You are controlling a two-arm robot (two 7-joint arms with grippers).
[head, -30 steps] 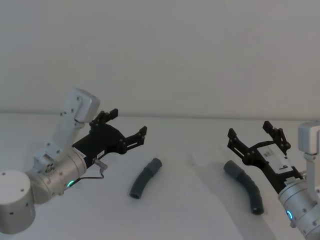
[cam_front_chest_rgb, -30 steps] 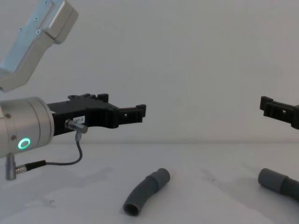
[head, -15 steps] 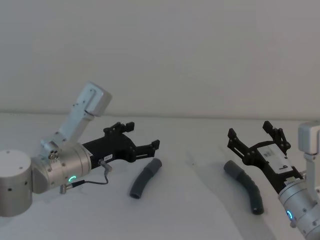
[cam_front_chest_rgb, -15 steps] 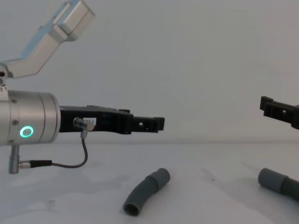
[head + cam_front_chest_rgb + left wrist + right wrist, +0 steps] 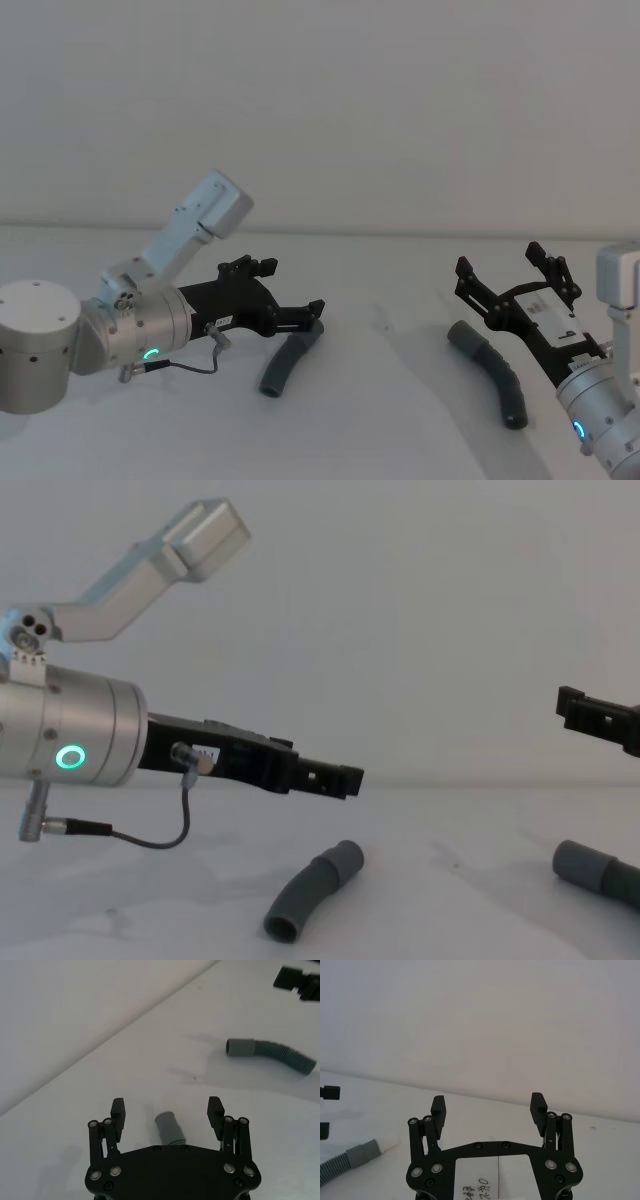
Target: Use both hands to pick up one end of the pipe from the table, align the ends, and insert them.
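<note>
Wide-open, empty left tool [image 5: 295, 288] hovers over 12 o'clock end of curved pipe piece [image 5: 287, 363] on worktop [image 5: 400, 425]. Ribbed pipe piece [image 5: 491, 373] lies at its 3 o'clock; right tool [image 5: 498, 258] above it, wide open, empty.

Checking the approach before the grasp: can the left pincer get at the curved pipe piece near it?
Probably yes. The left pincer is open and hangs above the curved pipe piece, in line with its collared end; nothing lies between them on the table.
</note>
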